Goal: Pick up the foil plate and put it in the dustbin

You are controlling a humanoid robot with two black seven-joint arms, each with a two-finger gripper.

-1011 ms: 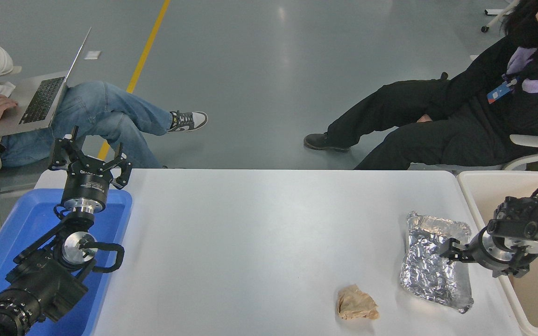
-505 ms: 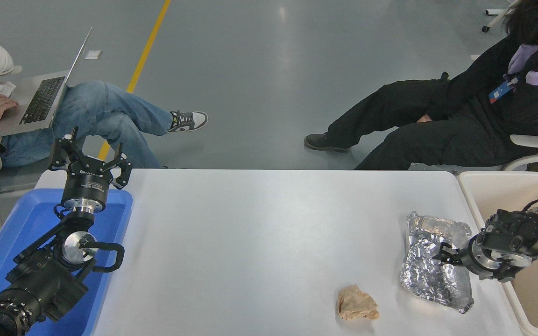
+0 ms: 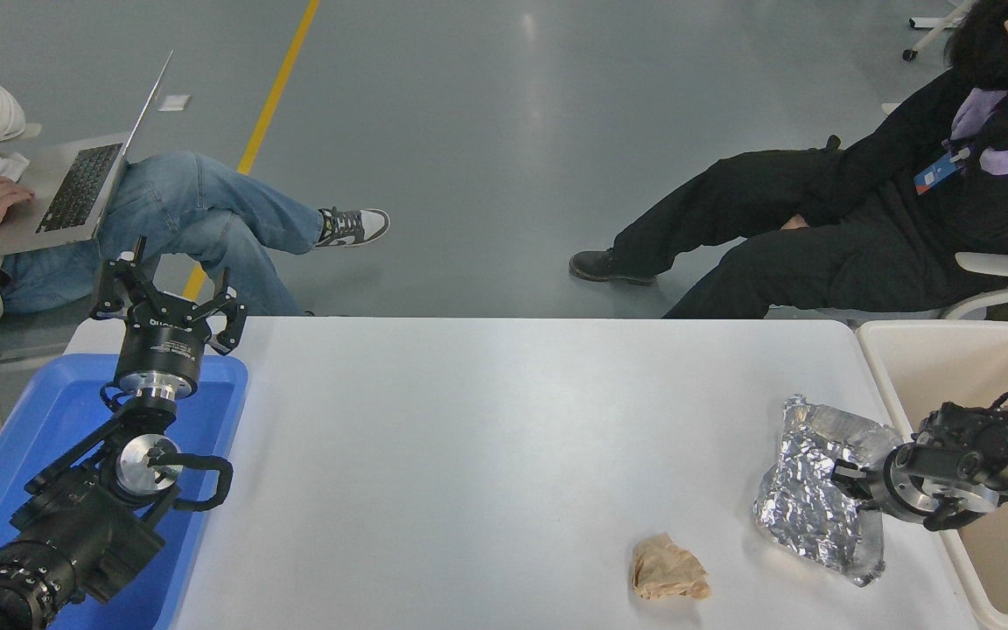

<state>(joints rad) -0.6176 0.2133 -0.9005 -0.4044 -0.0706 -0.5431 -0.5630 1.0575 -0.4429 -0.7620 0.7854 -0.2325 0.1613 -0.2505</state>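
At lower right of the frame, right hand [image 3: 847,479] closed on the right rim of the foil plate [image 3: 810,499], which sits tilted on the white tabletop [image 3: 504,437] beside the dustbin [image 3: 933,350]. Paper wad [image 3: 668,569] nearby, apart. Lower left: left hand [image 3: 167,302], fingers spread wide, over blue tray [image 3: 49,411].

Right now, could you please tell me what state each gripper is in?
Left gripper: open, holding nothing, parked above the blue tray.
Right gripper: closed on the foil plate.
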